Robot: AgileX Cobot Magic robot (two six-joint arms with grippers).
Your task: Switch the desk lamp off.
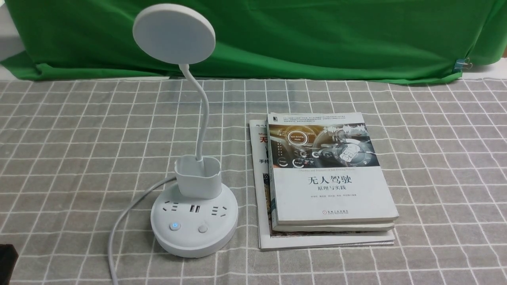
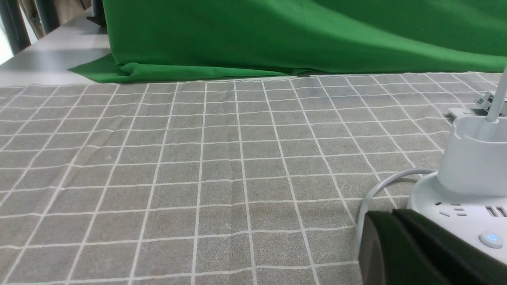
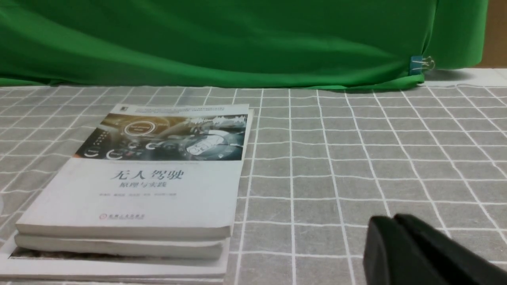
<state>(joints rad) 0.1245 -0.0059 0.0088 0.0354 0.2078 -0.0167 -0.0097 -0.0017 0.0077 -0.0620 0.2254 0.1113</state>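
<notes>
The white desk lamp stands left of centre on the checked cloth. It has a flat round disc head, a bendy neck, a small cup holder, and a round base with sockets. The left button glows blue and the right button is unlit. My left gripper is shut and empty, well above the cloth just short of the base and its blue-lit button. My right gripper is shut and empty over bare cloth, right of the books.
A stack of books lies right of the lamp and also shows in the right wrist view. The lamp's white cable runs off the front left. A green cloth backdrop hangs behind, with a clip at its right.
</notes>
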